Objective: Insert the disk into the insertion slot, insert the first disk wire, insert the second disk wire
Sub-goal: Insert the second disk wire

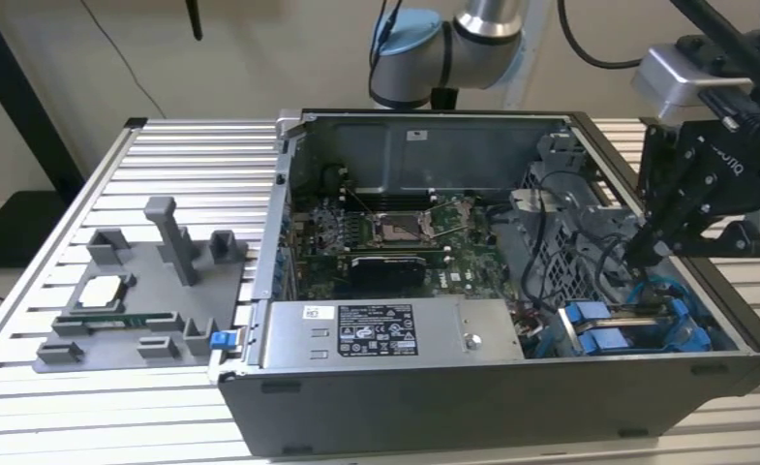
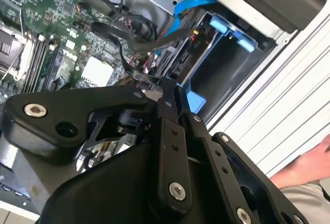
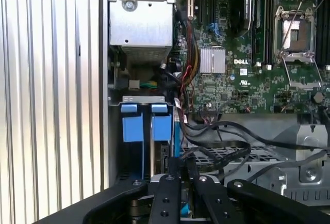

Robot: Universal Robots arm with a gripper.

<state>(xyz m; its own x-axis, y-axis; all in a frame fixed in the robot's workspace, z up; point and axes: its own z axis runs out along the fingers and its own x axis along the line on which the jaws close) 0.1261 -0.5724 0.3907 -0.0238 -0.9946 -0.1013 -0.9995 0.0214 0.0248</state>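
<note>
I've got the gripper (image 1: 641,254) above the open PC case (image 1: 483,387), at the drive cage on the exterior view's right. Fingers (image 2: 167,108) look pressed together w/ a dark cable (image 2: 131,41) right at the tips; can't tell if it's actually pinched. Insertion slot (image 3: 146,126) sits just beside the gripper; blue carrier tabs (image 1: 606,329) show there, so the disk (image 3: 161,154) seems seated, mostly hidden. Motherboard (image 3: 247,53) is nearby.
</note>
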